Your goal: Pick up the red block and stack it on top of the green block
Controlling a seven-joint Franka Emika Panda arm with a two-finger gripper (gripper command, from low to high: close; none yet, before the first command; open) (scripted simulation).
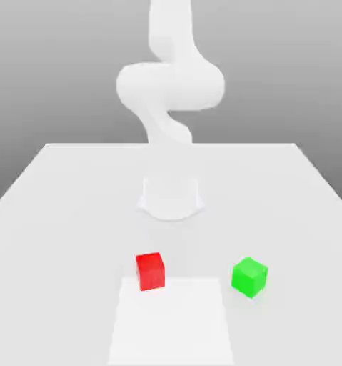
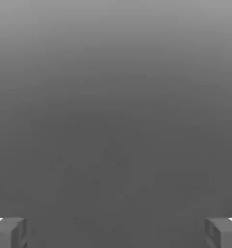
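Nearest you in the exterior view: a pale square patch point(image 1: 171, 320) on the white surface point(image 1: 59, 207). Red block point(image 1: 151, 271) sits at the patch's far corner, toward the exterior view's left; green block point(image 1: 249, 277) is well apart, toward the right, just off the patch. Arm point(image 1: 170, 86) rises behind both. Hand view: fingers point(image 2: 8, 232) stand wide apart, w/ nothing between them.

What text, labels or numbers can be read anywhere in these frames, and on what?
None: no readable text in either view.
The red block has plain faces, no markings.
The green block has plain faces, no markings.
The white table and the arm carry no label or logo.
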